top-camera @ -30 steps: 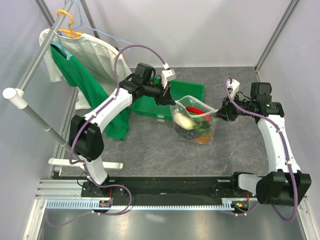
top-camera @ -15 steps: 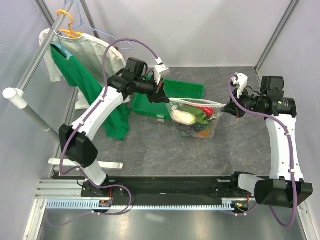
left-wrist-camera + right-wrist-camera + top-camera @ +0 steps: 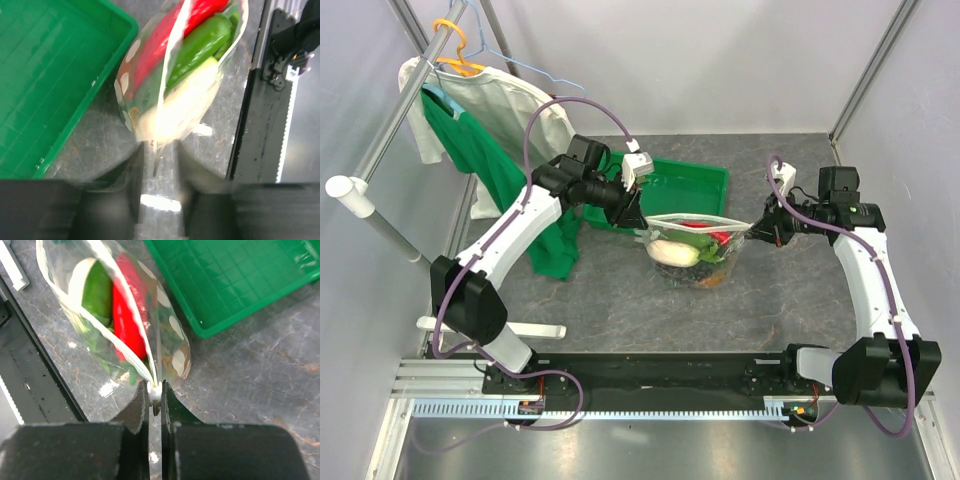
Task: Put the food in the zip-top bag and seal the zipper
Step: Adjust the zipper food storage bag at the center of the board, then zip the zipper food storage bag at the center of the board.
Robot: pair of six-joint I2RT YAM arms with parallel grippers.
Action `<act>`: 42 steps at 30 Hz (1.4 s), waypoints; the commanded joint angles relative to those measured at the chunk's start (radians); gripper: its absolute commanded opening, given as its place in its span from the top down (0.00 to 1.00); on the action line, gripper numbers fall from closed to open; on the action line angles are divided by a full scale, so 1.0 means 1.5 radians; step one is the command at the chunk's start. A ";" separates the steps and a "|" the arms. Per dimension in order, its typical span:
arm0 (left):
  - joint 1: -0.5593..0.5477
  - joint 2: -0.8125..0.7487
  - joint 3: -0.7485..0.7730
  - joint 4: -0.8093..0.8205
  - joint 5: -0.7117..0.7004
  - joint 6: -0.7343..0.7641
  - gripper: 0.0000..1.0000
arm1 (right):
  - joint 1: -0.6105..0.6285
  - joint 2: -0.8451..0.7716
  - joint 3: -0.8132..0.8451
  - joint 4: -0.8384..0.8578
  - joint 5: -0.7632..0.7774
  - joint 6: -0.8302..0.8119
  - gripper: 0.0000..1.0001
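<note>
The zip-top bag [image 3: 735,250], clear with white dots, sits mid-table between my grippers with its mouth pulled into a long, narrow opening. It holds the food: a white vegetable [image 3: 672,253], a red chili [image 3: 718,238] and a green pepper [image 3: 200,42]. My right gripper [image 3: 758,228] is shut on the white zipper slider [image 3: 156,392] at the bag's right end. My left gripper [image 3: 638,212] is at the bag's left end. In the blurred left wrist view its jaws [image 3: 160,150] stand slightly apart, with the bag's edge [image 3: 156,150] between them.
A green tray [image 3: 670,185] lies just behind the bag and shows in both wrist views [image 3: 50,75] [image 3: 240,285]. A green cloth [image 3: 510,180] and a white shirt [image 3: 490,100] hang on the rack at left. The black base rail [image 3: 660,375] runs along the near edge.
The left gripper has carried its end of the bag left and toward the near edge. The right gripper swung out right, then back in. The bag's mouth has gone from gaping to a narrow opening.
</note>
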 commanded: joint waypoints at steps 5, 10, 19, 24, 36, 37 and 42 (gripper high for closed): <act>-0.091 -0.025 0.122 0.050 0.024 0.108 0.37 | 0.010 -0.063 0.003 0.044 -0.043 -0.019 1.00; -0.200 0.003 0.118 0.122 -0.019 0.149 0.36 | 0.012 -0.084 -0.019 0.046 -0.062 -0.053 1.00; -0.296 0.089 0.122 0.283 -0.118 0.118 0.18 | 0.012 -0.095 -0.036 0.049 -0.084 -0.088 1.00; -0.304 0.121 0.123 0.345 -0.147 0.140 0.19 | 0.012 -0.115 -0.057 0.033 -0.077 -0.126 1.00; -0.299 0.164 0.123 0.330 -0.056 0.218 0.44 | 0.012 -0.126 -0.070 0.025 -0.107 -0.169 0.98; -0.299 0.168 0.130 0.326 -0.055 0.221 0.47 | 0.012 -0.125 -0.070 0.024 -0.108 -0.172 0.98; -0.289 0.186 0.147 0.307 -0.054 0.220 0.70 | 0.012 -0.114 -0.069 0.019 -0.113 -0.188 0.97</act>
